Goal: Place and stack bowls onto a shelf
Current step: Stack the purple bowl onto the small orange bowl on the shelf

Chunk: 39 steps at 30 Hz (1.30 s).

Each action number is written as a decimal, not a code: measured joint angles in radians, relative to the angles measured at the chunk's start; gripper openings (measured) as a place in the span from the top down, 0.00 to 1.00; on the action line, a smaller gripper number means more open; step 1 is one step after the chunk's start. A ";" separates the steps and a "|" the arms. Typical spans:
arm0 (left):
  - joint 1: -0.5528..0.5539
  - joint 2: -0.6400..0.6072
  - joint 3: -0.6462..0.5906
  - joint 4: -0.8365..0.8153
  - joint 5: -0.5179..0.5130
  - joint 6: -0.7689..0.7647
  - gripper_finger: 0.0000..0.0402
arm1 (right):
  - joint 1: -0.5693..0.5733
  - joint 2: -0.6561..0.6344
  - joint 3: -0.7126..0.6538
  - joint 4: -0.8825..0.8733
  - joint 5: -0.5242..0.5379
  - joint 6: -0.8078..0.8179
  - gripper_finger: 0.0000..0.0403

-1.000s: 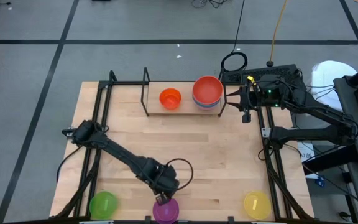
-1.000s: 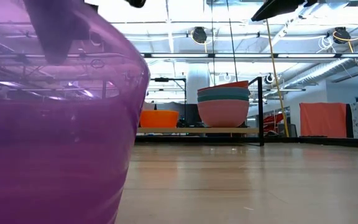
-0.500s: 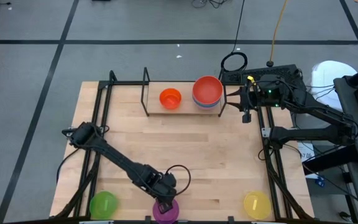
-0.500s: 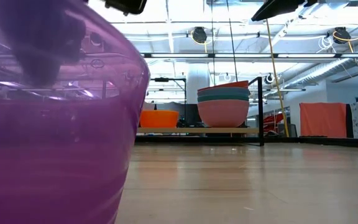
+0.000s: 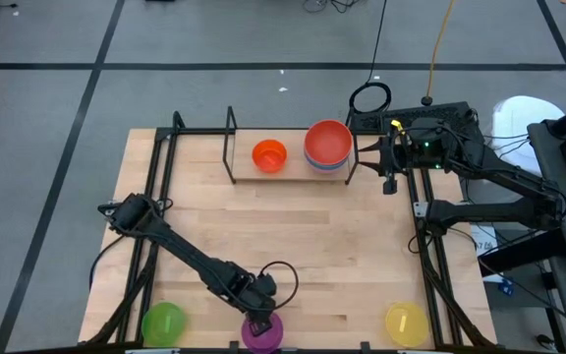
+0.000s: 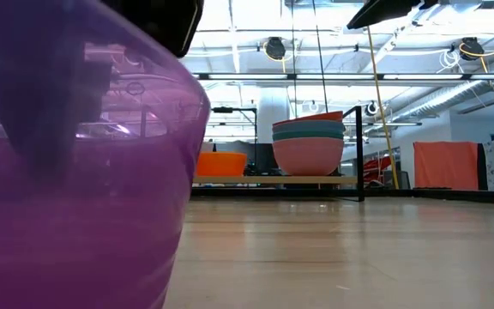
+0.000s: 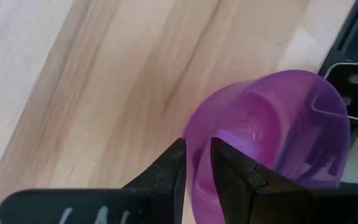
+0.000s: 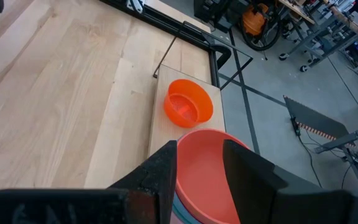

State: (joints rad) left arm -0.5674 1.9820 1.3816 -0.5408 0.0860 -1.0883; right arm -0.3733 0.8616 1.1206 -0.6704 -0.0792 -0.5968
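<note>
Purple bowl [image 5: 261,333] sits at the near edge of the wooden table [image 5: 293,246], between the green bowl [image 5: 163,322] and the yellow bowl [image 5: 406,322]; the left gripper [image 7: 197,163] is lowered onto it, its two fingers parted and straddling the rim (one finger inside the wall, one outside), not yet pinched tight. On the shelf [image 5: 239,177] at the far side stands the orange bowl [image 5: 269,155] beside a stack topped by the red bowl [image 5: 328,141]; the right gripper [image 8: 199,167] hangs just to the right of that stack, fingers spread and holding nothing.
</note>
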 joint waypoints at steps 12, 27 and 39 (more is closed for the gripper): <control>0.028 0.000 -0.044 0.028 0.000 -0.007 0.97 | 0.000 0.000 0.000 0.000 0.000 -0.002 0.69; 0.266 0.000 0.204 -0.549 0.005 0.523 0.99 | 0.000 0.000 0.000 0.000 0.000 -0.018 0.69; 0.628 0.000 0.424 -0.767 -0.181 0.937 0.99 | 0.000 0.000 0.000 0.000 0.000 -0.018 0.69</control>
State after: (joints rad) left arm 0.0610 1.9817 1.8053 -1.3081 -0.0950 -0.1508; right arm -0.3733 0.8612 1.1206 -0.6704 -0.0788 -0.6147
